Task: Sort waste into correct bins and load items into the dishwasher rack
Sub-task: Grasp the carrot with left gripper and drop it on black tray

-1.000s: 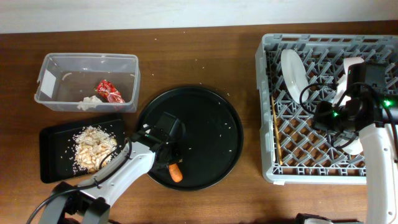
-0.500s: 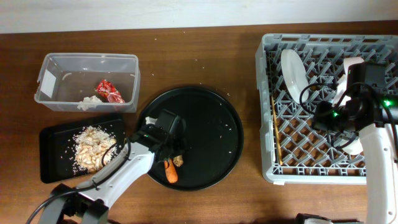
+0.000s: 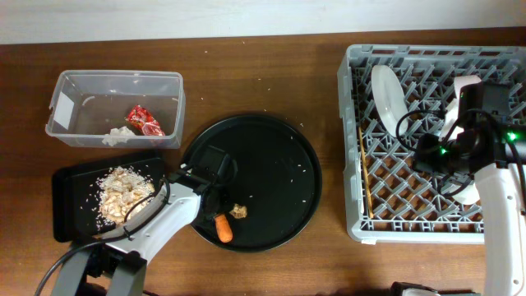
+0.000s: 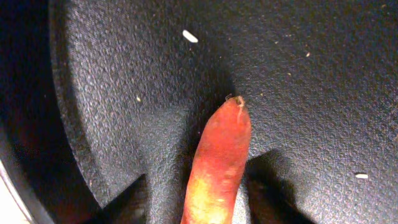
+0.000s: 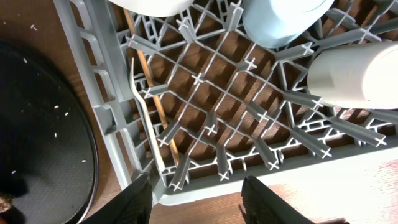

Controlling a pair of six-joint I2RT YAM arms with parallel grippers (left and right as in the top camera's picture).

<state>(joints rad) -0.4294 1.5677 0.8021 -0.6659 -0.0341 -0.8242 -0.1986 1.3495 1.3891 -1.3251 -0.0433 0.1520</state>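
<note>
So, carrot (image 3: 223,228): we see it lying on the round black tray (image 3: 279,156), near that tray's front-left rim. In the left wrist view its tip points away from the camera.
brown lump (image 3: 239,212): on the tray floor just right of the carrot, not touching it.
left gripper (image 3: 215,210): over the tray's front-left part, at the carrot's upper end. Dark finger shapes flank the carrot in the wrist view, and we cannot tell whether they press on it.
shallow black tray (image 3: 66,224): just left of the round tray, holding the food scraps (image 3: 122,196).
clear tub (image 3: 115,75): behind and left of the round tray, holding the red wrapper (image 3: 145,120) and white tissue (image 3: 117,136).
dishwasher rack (image 3: 353,164): just right of the round tray. We see the white plate (image 3: 386,97) on edge, the light-blue cup (image 5: 280,18) and the white cup (image 5: 354,74).
fork (image 5: 146,118) and chopstick (image 5: 152,102): side by side along the rack wall nearest the round tray.
right gripper (image 5: 196,205): above the rack, fingers partly open, nothing between them.
</note>
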